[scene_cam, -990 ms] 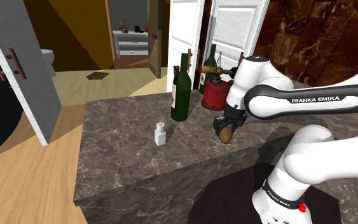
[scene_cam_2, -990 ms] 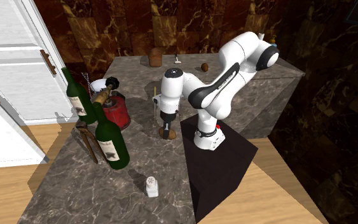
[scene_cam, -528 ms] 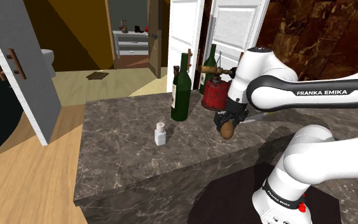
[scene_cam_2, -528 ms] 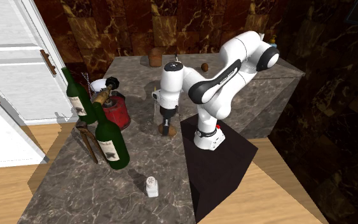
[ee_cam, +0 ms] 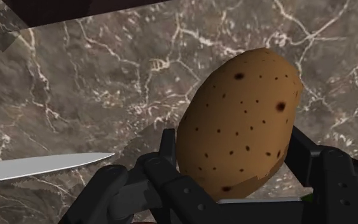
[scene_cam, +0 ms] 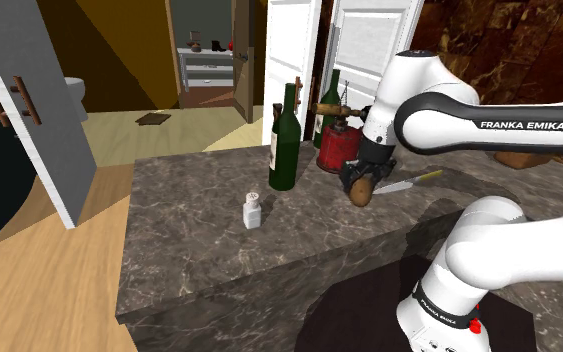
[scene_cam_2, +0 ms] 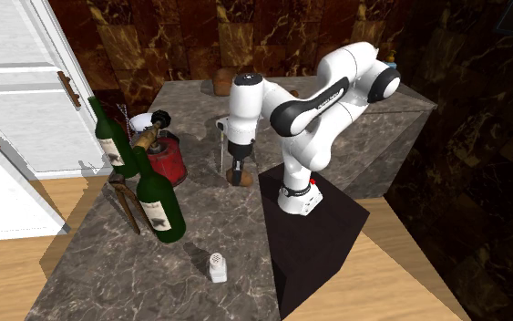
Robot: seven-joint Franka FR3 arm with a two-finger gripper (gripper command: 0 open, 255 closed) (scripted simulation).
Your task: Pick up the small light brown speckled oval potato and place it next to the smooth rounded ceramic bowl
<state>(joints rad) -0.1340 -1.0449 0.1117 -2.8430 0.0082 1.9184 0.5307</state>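
On the tabletop [scene_cam: 189, 235], dark grey marble veined in white, a small white shaker [scene_cam: 253, 209] is standing toward the shoulder view's left. Right of it a tall green glass bottle [scene_cam: 285, 140] is standing upright, and next to that a red canister [scene_cam: 335, 146] with a brass-coloured top. Next, the pincer [scene_cam: 360, 185] is pointing down and pinching the potato [scene_cam: 361, 190] between its two black fingers [ee_cam: 169, 149], near the canister and a little above the marble. The potato is a smooth, light brown oval dotted with dark specks. Its long axis is running close to level, across the fingers, leaning slightly, with the free rounded end pointing out toward the tabletop's edge by the robot's base. Right of it a knife [scene_cam: 406, 183] with a pale, flat blade is lying on the marble, its tip pointing toward the potato.
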